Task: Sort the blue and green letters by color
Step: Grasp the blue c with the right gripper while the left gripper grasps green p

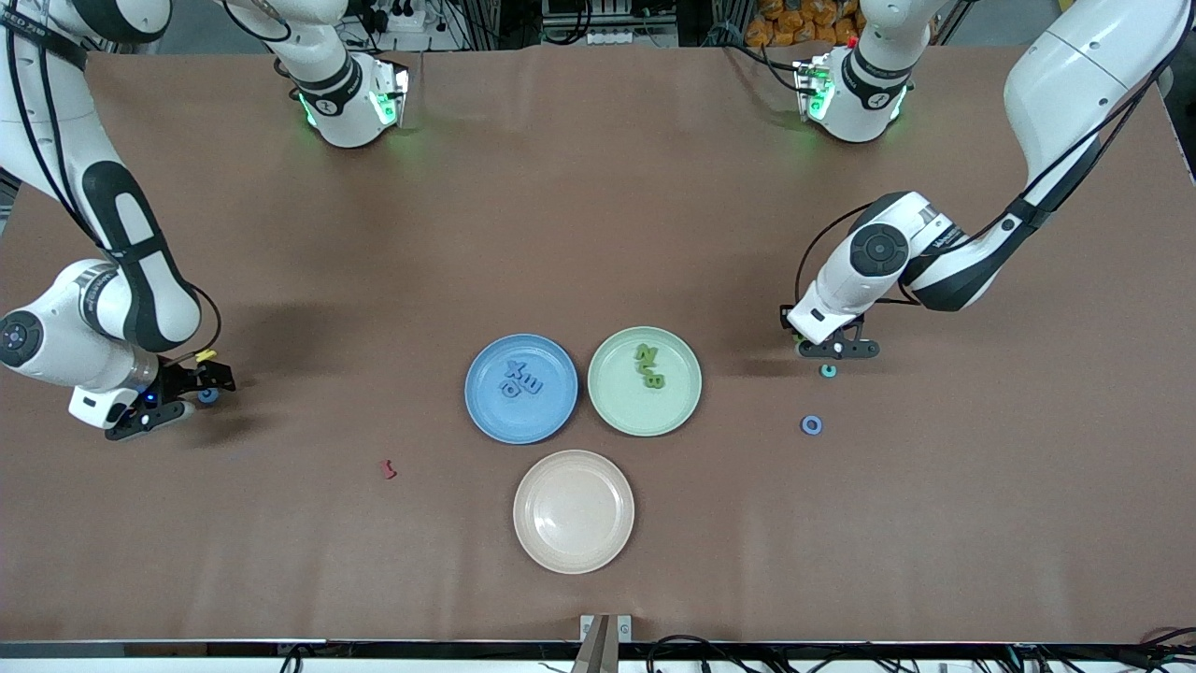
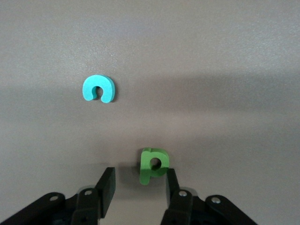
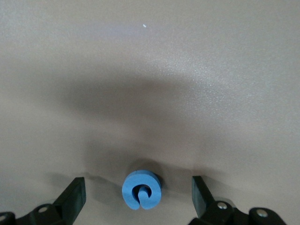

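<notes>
Left wrist view: green letter (image 2: 153, 165) lay on surface between half-spread left gripper (image 2: 139, 185), one finger apparently touching | foam judged light, soft; flat sides suited | right gripper (image 3: 138, 193) spread around blue letter (image 3: 141, 190).

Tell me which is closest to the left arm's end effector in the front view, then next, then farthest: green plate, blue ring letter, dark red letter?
From the left end effector:
1. Blue ring letter, just below, nearer the camera.
2. Green plate, mid-table.
3. Dark red letter, toward the right arm's end.
</notes>
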